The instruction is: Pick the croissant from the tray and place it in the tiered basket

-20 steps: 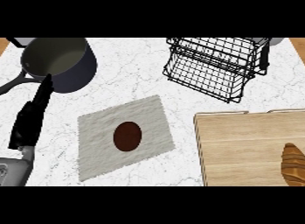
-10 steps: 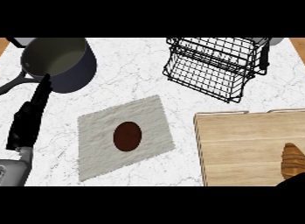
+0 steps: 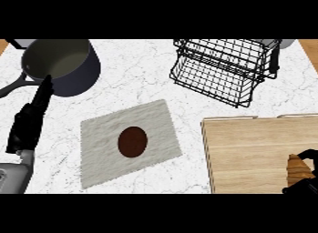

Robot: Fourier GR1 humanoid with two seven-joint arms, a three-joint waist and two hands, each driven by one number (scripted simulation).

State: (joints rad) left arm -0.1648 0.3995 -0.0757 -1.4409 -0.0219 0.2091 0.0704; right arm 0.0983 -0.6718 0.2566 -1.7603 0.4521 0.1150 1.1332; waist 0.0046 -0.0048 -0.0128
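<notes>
The golden croissant lies near the lower right corner of the wooden tray. My right hand comes in from the right edge, its fingers curled over the croissant's top end and its thumb under the bottom end, hiding the croissant's right side. The black wire tiered basket stands at the back, above the tray. At the left edge my left hand rests open, fingers straight and pointing up the counter.
A dark saucepan with a long handle sits at the back left, just above my left hand's fingertips. A grey cloth mat with a brown oval on it lies in the middle of the marble counter.
My right hand has come further in from the lower right and closed its fingers and thumb around the croissant. The left hand has stayed in place.
</notes>
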